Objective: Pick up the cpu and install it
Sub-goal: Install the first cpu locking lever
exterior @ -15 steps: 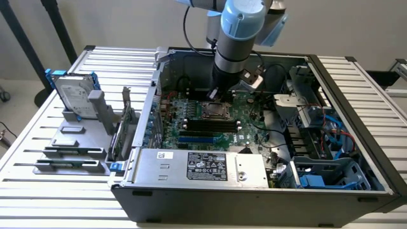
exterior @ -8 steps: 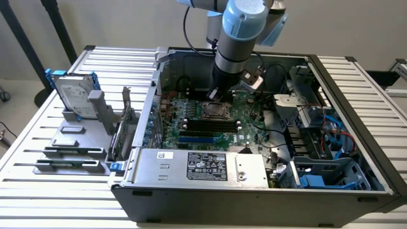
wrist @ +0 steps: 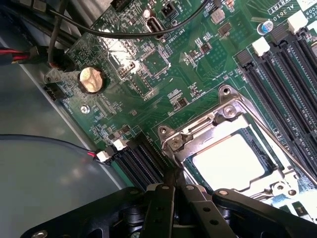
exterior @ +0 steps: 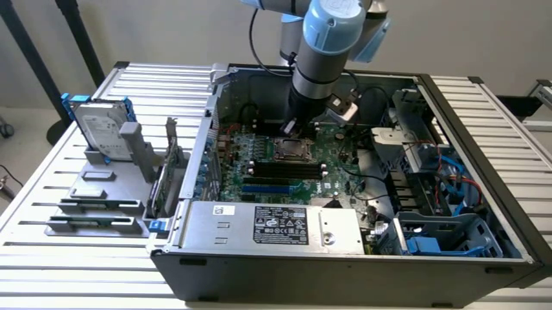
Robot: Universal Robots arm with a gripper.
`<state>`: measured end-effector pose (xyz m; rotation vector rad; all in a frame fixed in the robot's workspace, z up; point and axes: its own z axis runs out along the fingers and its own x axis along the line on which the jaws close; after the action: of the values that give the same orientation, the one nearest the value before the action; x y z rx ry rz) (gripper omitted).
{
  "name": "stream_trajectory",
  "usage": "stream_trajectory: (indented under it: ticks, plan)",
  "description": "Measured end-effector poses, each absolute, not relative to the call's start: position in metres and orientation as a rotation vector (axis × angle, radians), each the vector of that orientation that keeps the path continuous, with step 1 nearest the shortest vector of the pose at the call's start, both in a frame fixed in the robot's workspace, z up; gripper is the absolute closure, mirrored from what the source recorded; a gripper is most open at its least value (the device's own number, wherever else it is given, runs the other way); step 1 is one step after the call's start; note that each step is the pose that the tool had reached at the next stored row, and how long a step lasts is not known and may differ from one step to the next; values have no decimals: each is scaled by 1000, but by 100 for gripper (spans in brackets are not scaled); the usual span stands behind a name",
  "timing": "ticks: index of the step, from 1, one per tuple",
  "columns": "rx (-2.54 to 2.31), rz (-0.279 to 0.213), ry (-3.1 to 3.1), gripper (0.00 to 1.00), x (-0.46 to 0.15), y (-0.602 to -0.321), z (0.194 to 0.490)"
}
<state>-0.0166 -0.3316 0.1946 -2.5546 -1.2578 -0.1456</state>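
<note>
The cpu is a flat square chip with a bright reflective top. It lies inside the metal frame of the socket on the green motherboard. In the exterior view the socket sits mid-board inside the open computer case, and the arm reaches down into the case just behind it. My gripper is shut, with its black fingers pressed together and nothing visible between them. The tips hover at the socket frame's corner, beside the cpu. In the exterior view the gripper hangs low over the board.
Black memory slots lie beside the socket, and a silver power supply fills the case's near end. A hard drive with blue rails stands in a grey holder at the exterior view's left. Cables and a blue drive cage crowd the exterior view's right.
</note>
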Motion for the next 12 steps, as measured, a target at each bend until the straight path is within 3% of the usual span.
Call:
stream_trajectory:
  ticks: [12]
  plan:
    - [-2542,-154,-1252,89,-14,-336,195]
